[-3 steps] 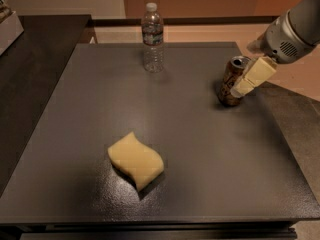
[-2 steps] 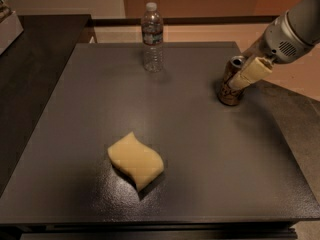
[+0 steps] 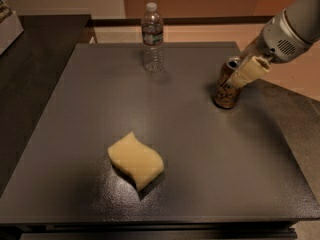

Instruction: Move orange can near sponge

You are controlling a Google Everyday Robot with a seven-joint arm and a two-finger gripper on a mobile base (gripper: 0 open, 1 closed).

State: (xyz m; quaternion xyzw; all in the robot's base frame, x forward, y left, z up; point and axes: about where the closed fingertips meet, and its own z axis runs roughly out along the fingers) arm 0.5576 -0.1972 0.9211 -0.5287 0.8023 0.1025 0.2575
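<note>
In the upper right part of the frame, the orange can [image 3: 226,88] stands on the dark grey table [image 3: 200,179], close to the table's right edge and well short of its far edge. It is slim and orange-brown, with dark lettering down its side and a silver top whose rim shows at the upper left; it looks upright or nearly so, and a small shadow pools at its base. The gripper [image 3: 246,73] meets the can at its upper right side, its pale cream tip lying across the top part of the can, and the grey-white arm [image 3: 292,28] runs from there to the upper right corner of the frame. The gripper is clamped on the can. The sponge [image 3: 136,160] lies flat in the lower left-centre of the frame, pale yellow with wavy edges, well apart from the can and set back a little from the table's near edge. Between can and sponge there is only bare tabletop. A clear water bottle [image 3: 152,38] stands upright at the upper centre, near the far edge, well apart from both the can and the sponge.
</note>
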